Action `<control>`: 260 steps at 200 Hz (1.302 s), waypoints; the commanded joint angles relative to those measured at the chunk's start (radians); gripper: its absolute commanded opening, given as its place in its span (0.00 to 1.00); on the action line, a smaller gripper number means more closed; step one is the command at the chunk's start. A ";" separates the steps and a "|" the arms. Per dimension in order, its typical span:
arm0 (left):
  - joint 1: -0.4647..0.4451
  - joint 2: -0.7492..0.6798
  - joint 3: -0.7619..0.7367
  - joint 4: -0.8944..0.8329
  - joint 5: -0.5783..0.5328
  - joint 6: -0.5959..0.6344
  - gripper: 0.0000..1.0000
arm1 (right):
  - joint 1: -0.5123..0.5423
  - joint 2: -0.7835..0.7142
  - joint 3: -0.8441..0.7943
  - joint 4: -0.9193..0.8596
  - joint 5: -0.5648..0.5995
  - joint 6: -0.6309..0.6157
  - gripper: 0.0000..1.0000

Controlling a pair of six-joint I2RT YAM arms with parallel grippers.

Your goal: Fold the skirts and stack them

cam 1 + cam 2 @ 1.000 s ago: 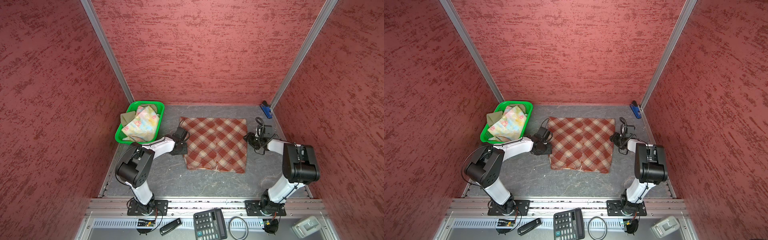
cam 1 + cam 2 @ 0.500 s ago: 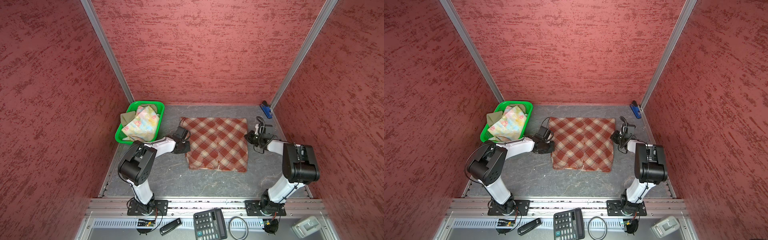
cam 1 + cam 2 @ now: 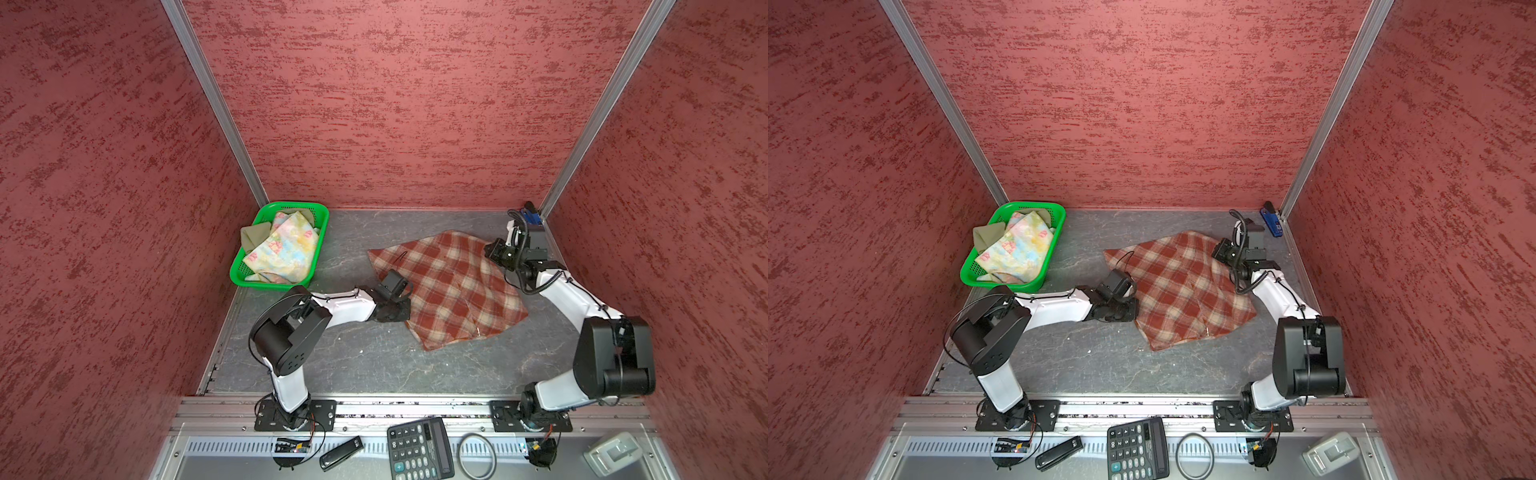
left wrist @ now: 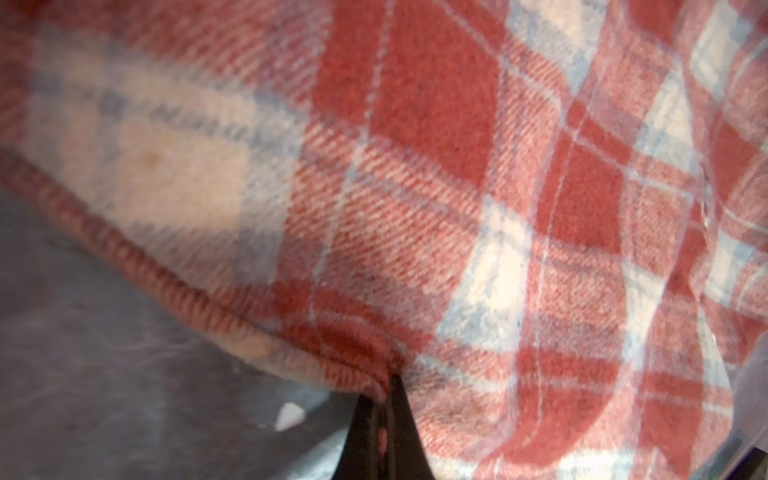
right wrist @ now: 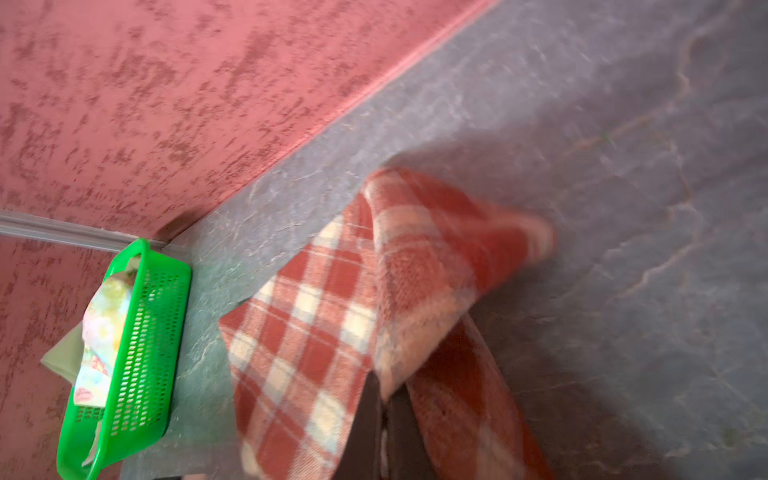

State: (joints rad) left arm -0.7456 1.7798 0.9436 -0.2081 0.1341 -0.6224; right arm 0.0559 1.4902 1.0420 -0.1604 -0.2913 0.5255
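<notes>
We count three skirts. One plaid skirt (image 3: 449,286) is out on the table. One floral skirt (image 3: 286,249) and one olive skirt (image 3: 254,236) sit in the single green basket (image 3: 266,284) at the far-left corner, floral on top. There are two grippers, both on the plaid.

Left gripper (image 4: 384,415): jaws pressed together, pinching the hemmed edge on the plaid's left side, low at the table.

Right gripper (image 5: 384,419): jaws pinched on the plaid's far-right corner, with cloth draping over the fingers (image 5: 365,415). The right wrist view is blurred, but that corner looks lifted off the surface. The rest of the skirt lies skewed on the table between the two arms.

Surface: grey marbled table (image 3: 374,365), with a few white specks near the skirt's near corner.

Room: red textured walls on three sides, with metal posts at the two far corners. One blue object (image 3: 1271,222) sits in the far-right corner, near the right gripper. One calculator (image 3: 419,449) and one light grey ring (image 3: 477,455) lie on the front ledge.
</notes>
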 commanded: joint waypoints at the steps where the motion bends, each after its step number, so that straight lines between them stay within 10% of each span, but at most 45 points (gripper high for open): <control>1: -0.012 0.029 -0.055 -0.026 0.004 -0.028 0.00 | 0.102 -0.031 0.096 -0.135 0.113 0.008 0.00; 86: 0.005 -0.049 -0.177 0.084 0.002 -0.037 0.00 | 0.521 0.198 0.292 -0.215 0.305 0.337 0.00; 151: 0.025 -0.092 -0.229 0.104 0.001 -0.042 0.10 | 0.516 0.104 0.282 -0.285 0.390 0.290 0.78; 260: 0.024 -0.040 -0.157 0.051 0.018 -0.052 0.14 | 0.283 -0.240 -0.278 -0.181 0.199 0.233 0.70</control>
State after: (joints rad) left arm -0.7238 1.6875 0.7811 -0.0536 0.1589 -0.6666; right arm 0.3454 1.2533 0.8108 -0.4179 -0.0078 0.7765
